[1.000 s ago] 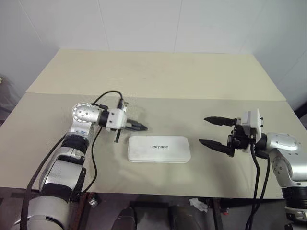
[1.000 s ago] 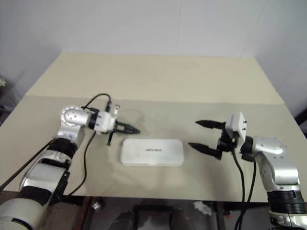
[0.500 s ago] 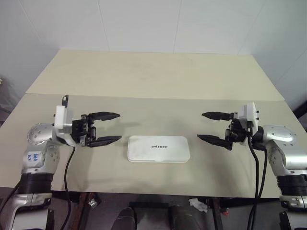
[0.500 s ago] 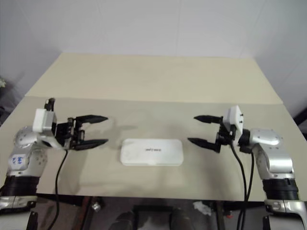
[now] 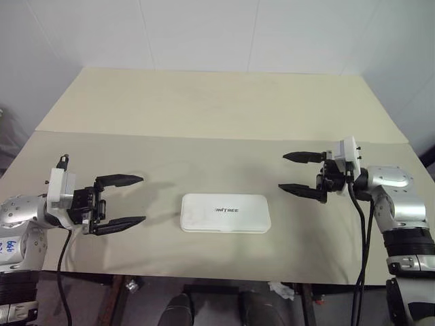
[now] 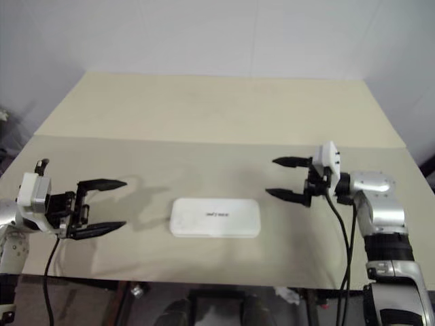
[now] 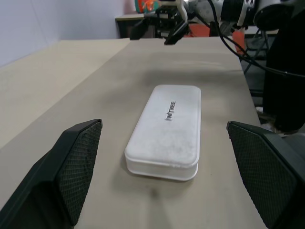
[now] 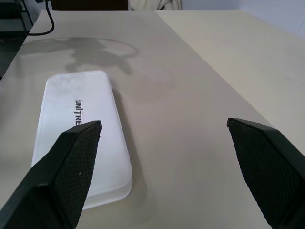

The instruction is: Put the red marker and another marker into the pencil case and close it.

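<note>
Case (image 5: 225,212) lies shut and flat on the bench (image 5: 224,109), lettering up, near the front edge and midway between the two arms; no marker shows on the bench, so the task looks done or all but done. What remains, by my reading, is to back off cleanly: keep both arms level and clear of the lid so nothing nudges it, and check that the lid sits flush all round. The left gripper (image 5: 121,201) hovers well apart from the case's left end, jaws wide and empty. The right gripper (image 5: 299,173) hangs beyond the right end, a little farther back, jaws wide and empty too.

A second ago the left gripper was shut and right by the case's rear left corner; it has since opened and swung out leftward. The right gripper has barely shifted. The case has not moved.
</note>
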